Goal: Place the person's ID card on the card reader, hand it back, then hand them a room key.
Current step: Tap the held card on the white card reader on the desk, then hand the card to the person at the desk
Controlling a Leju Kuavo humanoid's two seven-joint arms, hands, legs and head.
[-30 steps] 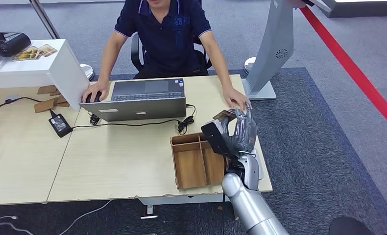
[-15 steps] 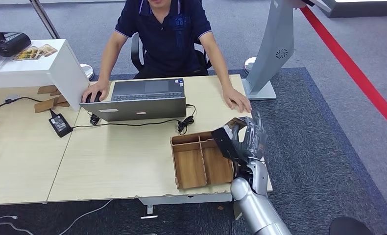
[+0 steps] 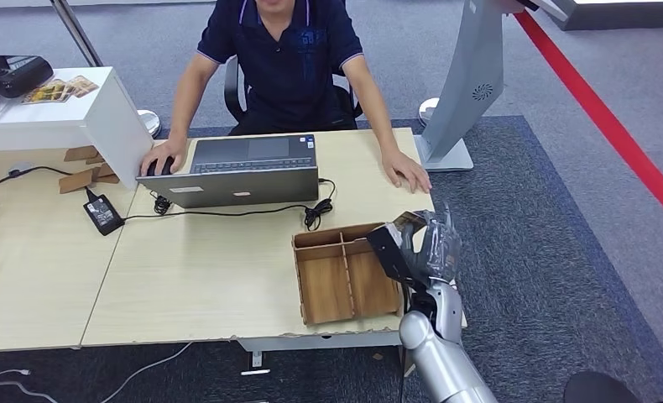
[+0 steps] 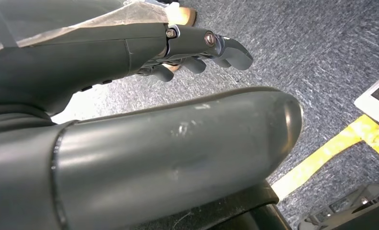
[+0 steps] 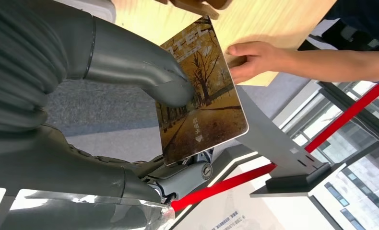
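Step in hand: room-key handover. Right hand (image 5: 130,96) pinches hotel key card (image 5: 202,91) thumb-to-fingers, just beside wooden tray (image 3: 345,273), short of person's hand (image 3: 405,172). Left hand (image 4: 192,48) hangs empty, fingers loosely curled. Next: extend card to person's hand, release once taken.

Mock hotel reception: desk (image 3: 185,277), laptop (image 3: 236,172)

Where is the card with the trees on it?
The card is held in the robot's right hand, above the table's right edge, just right of the wooden tray, near the person's hand.
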